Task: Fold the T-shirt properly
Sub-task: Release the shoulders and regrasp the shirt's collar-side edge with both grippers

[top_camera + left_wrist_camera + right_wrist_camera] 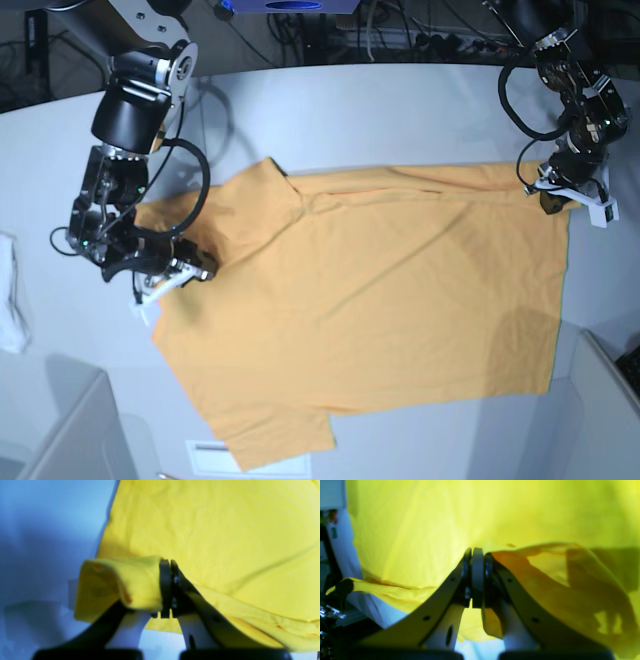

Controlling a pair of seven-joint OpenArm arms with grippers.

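We have both sets of fingers, left (168,590) and right (475,580), clamped on the T-shirt (380,310); soft and limp, it sags unless held at its edges.

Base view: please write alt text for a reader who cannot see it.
An orange-yellow T-shirt lies spread across a grey table, pinched at opposite edges by two robot arms. The right gripper grips its left edge, the left gripper its upper right corner. A white cloth lies at the far left.
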